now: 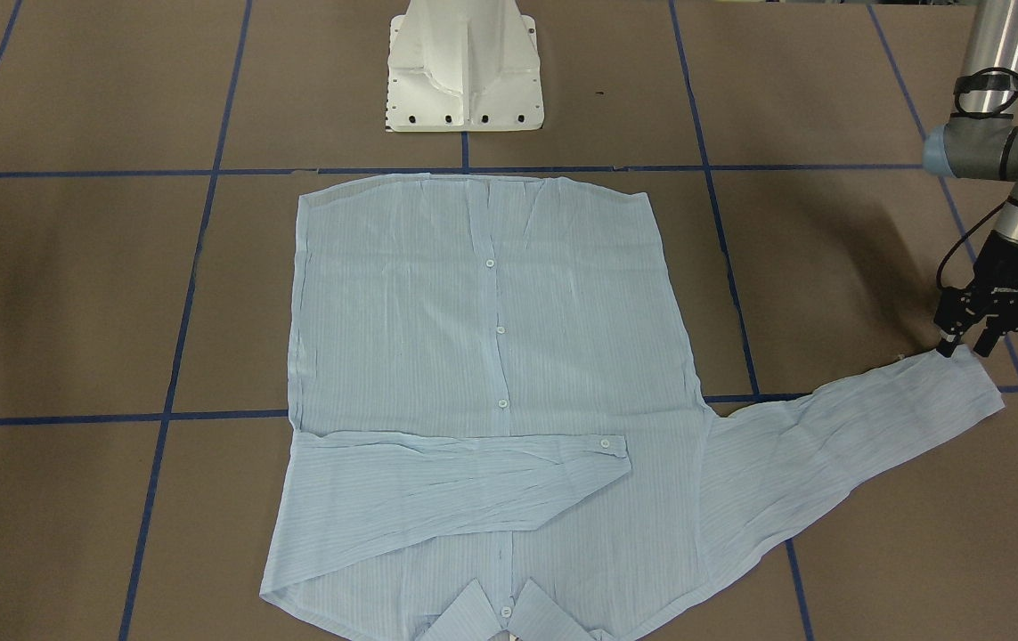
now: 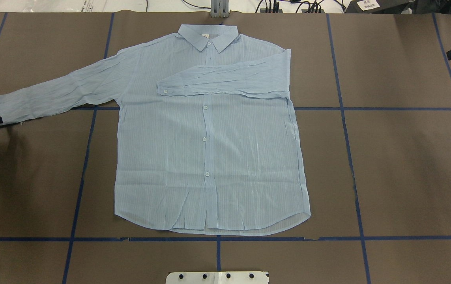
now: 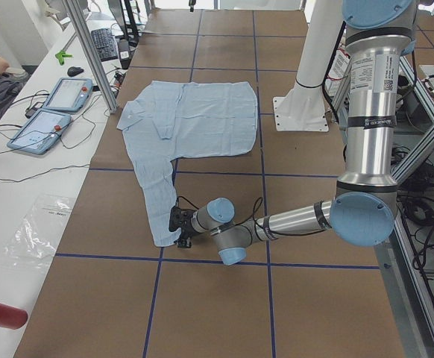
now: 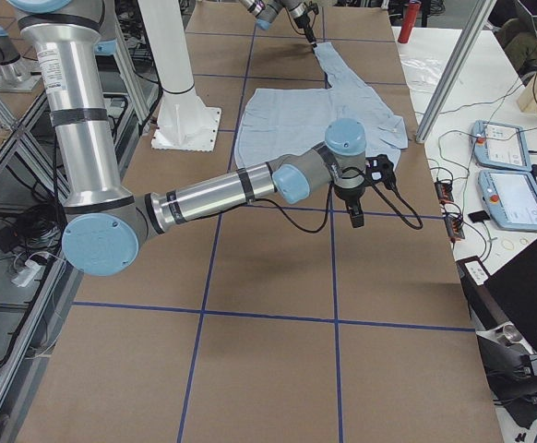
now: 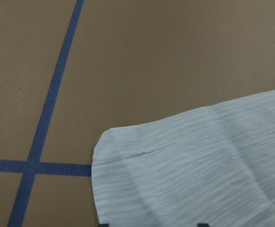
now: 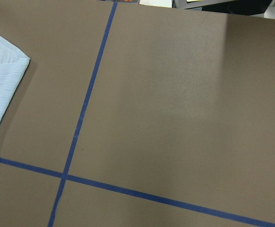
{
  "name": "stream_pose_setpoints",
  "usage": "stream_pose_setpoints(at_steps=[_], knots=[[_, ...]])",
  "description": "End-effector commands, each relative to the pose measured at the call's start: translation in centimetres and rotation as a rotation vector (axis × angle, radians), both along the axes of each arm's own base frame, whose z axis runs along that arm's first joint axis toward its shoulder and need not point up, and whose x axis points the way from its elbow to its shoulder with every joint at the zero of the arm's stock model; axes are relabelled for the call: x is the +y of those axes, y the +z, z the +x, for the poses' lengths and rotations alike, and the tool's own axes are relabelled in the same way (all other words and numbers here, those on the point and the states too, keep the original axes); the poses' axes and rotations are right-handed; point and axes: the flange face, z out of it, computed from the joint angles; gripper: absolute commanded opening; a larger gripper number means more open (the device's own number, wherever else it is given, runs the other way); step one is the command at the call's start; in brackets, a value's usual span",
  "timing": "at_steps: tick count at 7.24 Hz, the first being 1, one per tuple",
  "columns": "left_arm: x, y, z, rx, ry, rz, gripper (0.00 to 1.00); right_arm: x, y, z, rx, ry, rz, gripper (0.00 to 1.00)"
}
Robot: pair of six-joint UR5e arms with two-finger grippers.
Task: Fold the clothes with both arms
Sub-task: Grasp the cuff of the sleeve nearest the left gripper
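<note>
- Front-facing: the pale-blue shirt (image 1: 491, 356) is laid flat, buttons up. One folded sleeve (image 1: 464, 481) crosses the chest.
- The left gripper (image 1: 963, 345) is set at the outstretched sleeve (image 1: 847, 436), jaws spread, presumably to pinch it for the matching fold.
- Left wrist: the cuff (image 5: 184, 175) lies flat, not yet lifted.
- Exterior right: the right gripper (image 4: 356, 198) is held beside the shirt over the table (image 4: 278, 277), judged parked clear. Whether it is spread cannot be told.

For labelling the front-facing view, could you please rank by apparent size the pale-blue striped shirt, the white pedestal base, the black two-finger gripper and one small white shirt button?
1. pale-blue striped shirt
2. white pedestal base, cropped at the top edge
3. black left gripper
4. small white button
</note>
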Motion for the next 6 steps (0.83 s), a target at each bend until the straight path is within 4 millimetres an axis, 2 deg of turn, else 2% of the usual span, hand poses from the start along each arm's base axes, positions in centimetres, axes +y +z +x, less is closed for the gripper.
stream_pose_setpoints(at_steps=[1,2,3,4,5,6], knots=[[0.01,0.23,-0.09,-0.007,-0.006,0.0,0.65,0.0,-0.01,0.0,0.0,-0.001,0.001,1.0],[0.01,0.23,-0.09,-0.007,-0.006,0.0,0.53,0.0,-0.03,0.0,0.0,-0.001,0.003,1.0],[0.01,0.21,-0.09,-0.006,-0.006,0.002,0.26,0.0,-0.01,0.0,0.0,-0.001,0.001,1.0],[0.01,0.21,-0.09,-0.006,-0.006,0.002,0.15,0.0,-0.01,0.0,0.0,-0.001,0.001,1.0],[0.01,0.13,-0.07,-0.004,-0.005,0.003,0.0,-0.01,0.06,0.0,0.001,-0.001,0.0,1.0],[-0.02,-0.02,-0.04,-0.002,-0.003,0.005,0.0,-0.06,-0.02,-0.01,0.0,0.0,0.0,1.0]])
